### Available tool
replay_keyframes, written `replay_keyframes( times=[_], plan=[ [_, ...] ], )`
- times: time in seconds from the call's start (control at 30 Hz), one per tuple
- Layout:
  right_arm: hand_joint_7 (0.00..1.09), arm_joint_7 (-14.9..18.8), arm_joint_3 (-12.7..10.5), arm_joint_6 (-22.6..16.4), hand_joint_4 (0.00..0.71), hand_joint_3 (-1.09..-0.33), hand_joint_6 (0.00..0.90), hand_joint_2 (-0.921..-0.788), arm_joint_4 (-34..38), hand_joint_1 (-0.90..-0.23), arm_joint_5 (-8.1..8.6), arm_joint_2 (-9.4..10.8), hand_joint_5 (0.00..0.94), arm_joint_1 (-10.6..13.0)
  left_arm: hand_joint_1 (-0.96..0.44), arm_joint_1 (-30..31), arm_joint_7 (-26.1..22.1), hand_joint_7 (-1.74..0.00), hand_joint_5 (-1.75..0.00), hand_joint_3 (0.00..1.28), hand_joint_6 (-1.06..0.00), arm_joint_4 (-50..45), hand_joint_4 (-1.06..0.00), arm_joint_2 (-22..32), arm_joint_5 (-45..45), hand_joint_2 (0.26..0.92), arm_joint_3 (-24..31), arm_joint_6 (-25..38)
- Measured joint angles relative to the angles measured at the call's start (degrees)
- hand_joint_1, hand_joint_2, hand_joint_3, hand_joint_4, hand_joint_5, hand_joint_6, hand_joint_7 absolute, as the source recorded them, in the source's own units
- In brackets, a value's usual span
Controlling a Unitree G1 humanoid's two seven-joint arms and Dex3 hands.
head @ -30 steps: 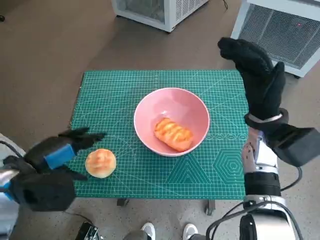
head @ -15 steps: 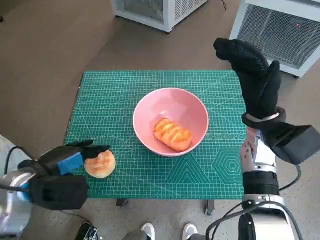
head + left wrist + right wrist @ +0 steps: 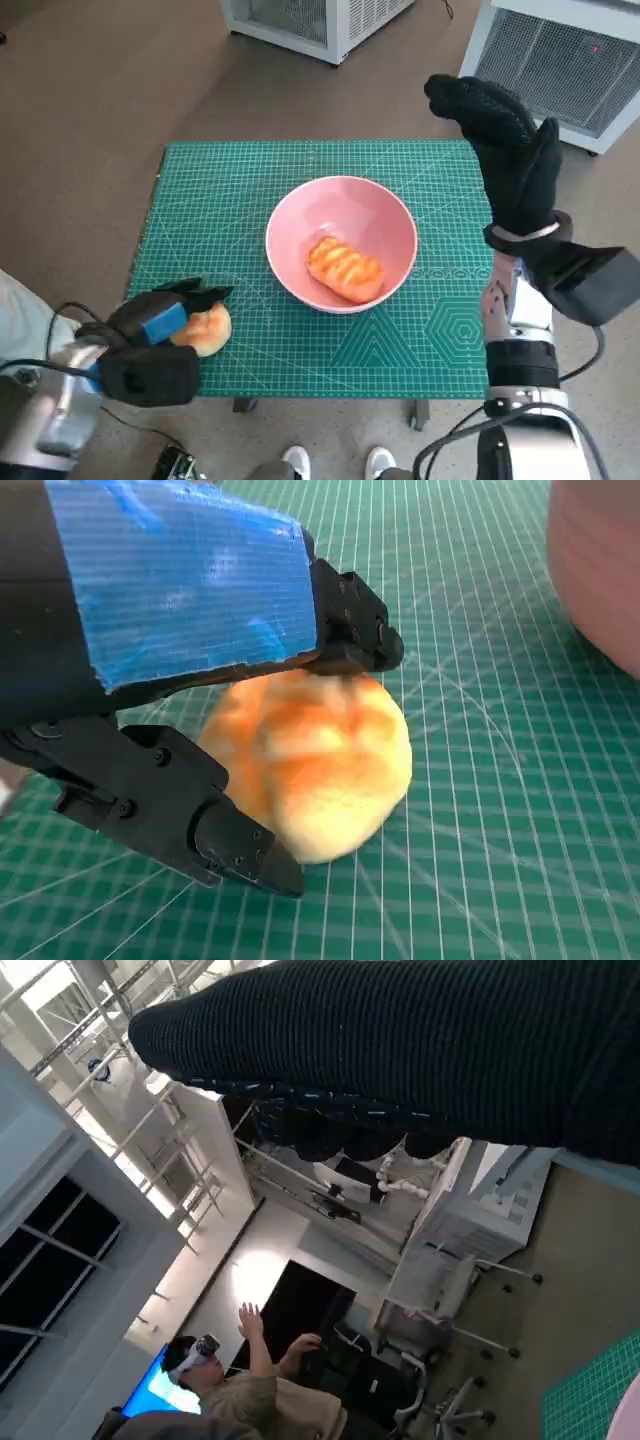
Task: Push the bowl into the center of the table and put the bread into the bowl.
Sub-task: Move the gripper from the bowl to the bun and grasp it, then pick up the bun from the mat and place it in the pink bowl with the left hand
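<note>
Bowl (image 3: 342, 243) centred with one bread (image 3: 346, 269) in, left hand (image 3: 160, 325) closing round the bun (image 3: 205, 329), not lifted; right hand (image 3: 505, 150) raised, empty

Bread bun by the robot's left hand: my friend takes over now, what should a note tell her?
Left hand: fingers around the round golden bread bun on the green cutting mat, near its left front corner; not lifted.
Right hand: raised over the mat's right edge, holding nothing.
Done: pink round bowl sits mid-table with a striped orange bread roll inside.
Left: lift the bun and drop it into the bowl.
</note>
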Motion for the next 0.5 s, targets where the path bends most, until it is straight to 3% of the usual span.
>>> replay_keyframes(
  times=[0.03,0.07,0.1,0.2,0.27,0.5],
  plan=[
    [0.14,0.1,0.0,0.1,0.197,-0.715,0.26,-0.921,0.0,-0.66,0.0,0.0,0.001,0.0,0.09,-0.6,1.5,-0.1,-0.05,0.02,-0.74,1.0,-0.63,0.0,0.7,0.86,-0.3,-0.9],
    [0.14,0.2,0.0,0.1,0.197,-0.715,0.26,-0.921,0.0,-0.66,0.0,0.0,0.001,0.0,0.0,-1.0,2.7,-0.33,-0.06,0.03,-0.72,2.0,-0.68,-0.1,1.1,0.873,-0.5,-1.7],
    [0.14,0.2,0.0,0.1,0.197,-0.715,0.26,-0.921,0.0,-0.66,0.0,0.0,0.001,0.0,-0.13,-1.6,4.0,-0.69,-0.07,0.08,-0.68,3.0,-0.74,-0.1,1.7,0.89,-0.8,-2.5],
    [0.14,0.2,0.0,0.1,0.196,-0.717,0.258,-0.921,-0.1,-0.66,-0.02,0.0,0.0,0.0,-0.04,-3.2,7.7,-1.05,-0.83,0.1,-0.63,6.0,-0.66,-0.1,3.3,0.911,-1.6,-4.9],
    [0.14,0.2,0.0,0.1,0.196,-0.718,0.257,-0.921,-0.2,-0.66,-0.04,0.1,0.0,0.0,-0.02,-4.0,9.7,-1.1,-1.07,0.09,-0.61,7.7,-0.67,-0.1,4.1,0.917,-2.0,-6.2],
    [0.15,0.2,0.0,0.1,0.198,-0.715,0.257,-0.921,-0.3,-0.66,-0.05,0.0,0.001,0.0,0.0,-5.6,13.7,-1.08,-1.18,0.06,-0.63,11.7,-0.73,-0.1,4.8,0.918,-2.8,-10.0]
  ],
)
